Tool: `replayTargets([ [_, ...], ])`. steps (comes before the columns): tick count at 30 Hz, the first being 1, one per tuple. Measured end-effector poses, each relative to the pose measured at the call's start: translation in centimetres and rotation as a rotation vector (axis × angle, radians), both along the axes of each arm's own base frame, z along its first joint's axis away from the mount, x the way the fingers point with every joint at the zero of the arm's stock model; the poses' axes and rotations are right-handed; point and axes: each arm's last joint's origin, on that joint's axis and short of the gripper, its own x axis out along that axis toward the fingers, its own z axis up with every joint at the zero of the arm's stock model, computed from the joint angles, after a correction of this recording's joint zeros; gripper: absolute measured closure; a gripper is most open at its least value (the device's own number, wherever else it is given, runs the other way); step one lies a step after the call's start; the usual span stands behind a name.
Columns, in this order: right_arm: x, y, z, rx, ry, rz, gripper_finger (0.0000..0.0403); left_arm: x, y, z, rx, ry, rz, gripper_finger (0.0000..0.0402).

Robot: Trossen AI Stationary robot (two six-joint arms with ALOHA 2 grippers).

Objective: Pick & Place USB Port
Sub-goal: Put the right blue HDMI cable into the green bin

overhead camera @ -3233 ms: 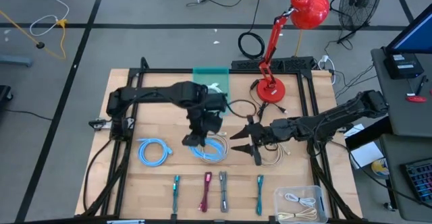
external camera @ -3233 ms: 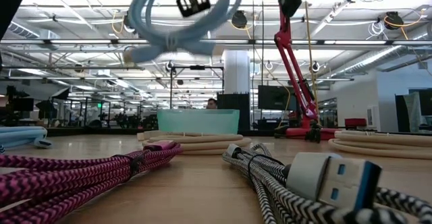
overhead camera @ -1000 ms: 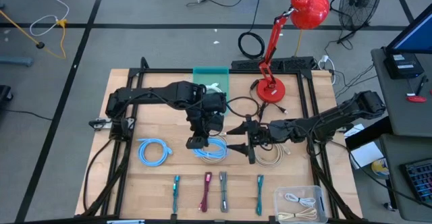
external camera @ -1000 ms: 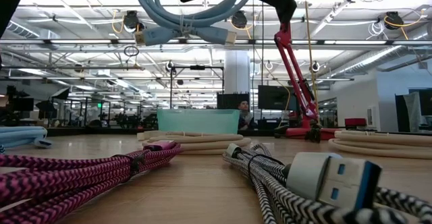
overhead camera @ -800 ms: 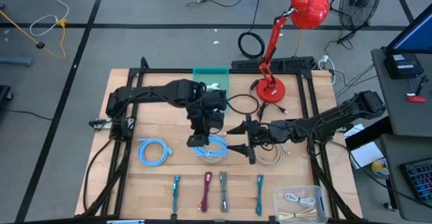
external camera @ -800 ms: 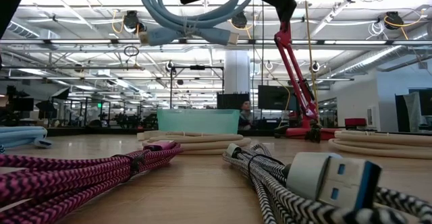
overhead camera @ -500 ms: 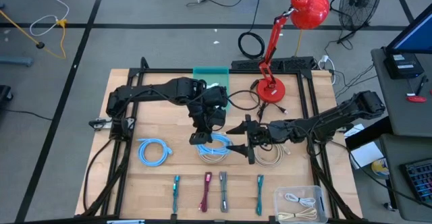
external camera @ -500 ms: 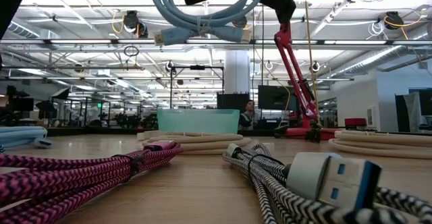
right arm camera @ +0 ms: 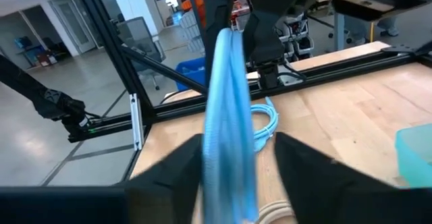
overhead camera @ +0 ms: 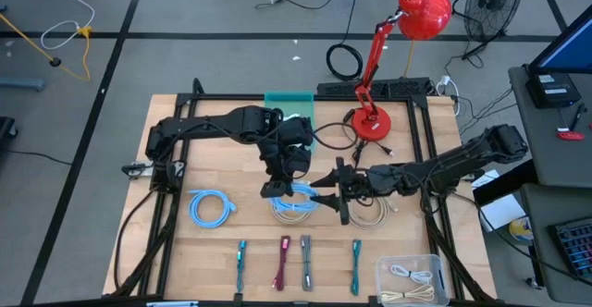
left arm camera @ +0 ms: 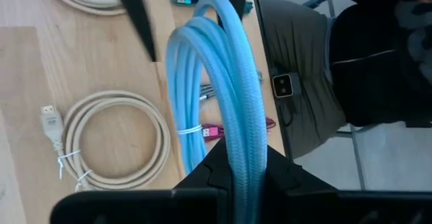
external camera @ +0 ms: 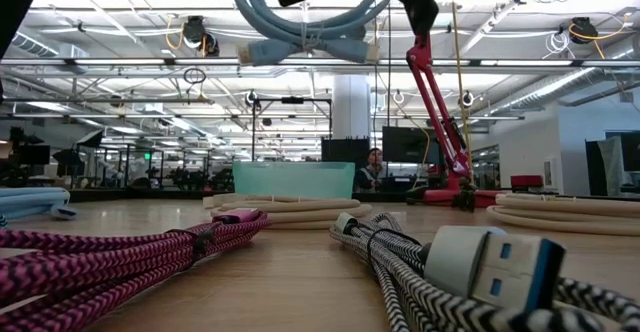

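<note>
Wooden table (overhead camera: 222, 173); left hand (overhead camera: 277, 189) clamps coiled light-blue cable (overhead camera: 305, 194); right hand (overhead camera: 324, 194) apart.

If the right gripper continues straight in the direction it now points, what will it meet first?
Most likely the light blue cable coil, which hangs from the left gripper. In the right wrist view the coil sits between the right gripper fingers; behind it stands the left arm. Whether they already touch is unclear.
</note>
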Motion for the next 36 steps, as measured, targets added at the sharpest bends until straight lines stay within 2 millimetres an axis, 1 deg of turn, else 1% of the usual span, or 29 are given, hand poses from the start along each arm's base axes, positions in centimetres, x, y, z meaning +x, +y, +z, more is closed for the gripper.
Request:
replayTargets([
  [2,0.0,0.0,0.0,0.004,0.0,0.005,0.0298,0.1,0.0,0.2,0.006,-0.015,0.002,0.0375],
  [4,0.0,0.0,0.1,-0.006,-0.008,0.007,0.0358,0.0,0.1,0.8,0.03,-0.033,0.013,0.0375],
  [5,0.0,0.0,0.2,-0.018,-0.014,0.003,0.0373,0.0,0.1,1.3,0.049,-0.043,0.026,0.0375],
  [8,0.0,0.0,0.5,-0.015,-0.037,-0.005,0.0374,-0.2,0.1,2.5,0.086,-0.077,0.053,0.037],
  [10,0.0,0.2,0.5,-0.017,-0.05,-0.002,0.0375,-0.3,-0.1,3.7,0.116,-0.133,0.057,0.0345],
  [12,-0.1,0.7,0.6,-0.039,-0.06,-0.015,0.0375,-1.2,-0.3,5.1,0.156,-0.168,0.072,0.0314],
  [15,-0.4,1.5,0.4,-0.097,-0.057,-0.077,0.0375,-3.1,-1.0,7.7,0.221,-0.256,0.099,0.0275],
  [18,-0.7,2.1,0.9,-0.131,-0.097,-0.139,0.0375,-5.2,-1.5,9.9,0.295,-0.336,0.169,0.0249],
  [21,-1.1,2.9,1.5,-0.155,-0.149,-0.16,0.0375,-7.6,-1.8,11.9,0.393,-0.407,0.272,0.0236],
  [25,-1.7,4.4,2.1,-0.21,-0.217,-0.197,0.0375,-10.5,-3.2,13.8,0.475,-0.503,0.344,0.0235],
  [28,-2.2,5.6,2.5,-0.265,-0.275,-0.249,0.0375,-11.2,-4.7,13.8,0.519,-0.548,0.352,0.0241],
  [30,-2.5,6.5,2.7,-0.304,-0.319,-0.271,0.0375,-11.4,-5.6,13.0,0.552,-0.555,0.353,0.0245],
  [33,-2.8,7.6,2.9,-0.361,-0.388,-0.276,0.0375,-11.1,-6.6,10.9,0.596,-0.547,0.363,0.0252],
  [36,-3.1,8.5,2.8,-0.398,-0.444,-0.28,0.0375,-10.6,-7.3,7.7,0.637,-0.54,0.37,0.0262],
])
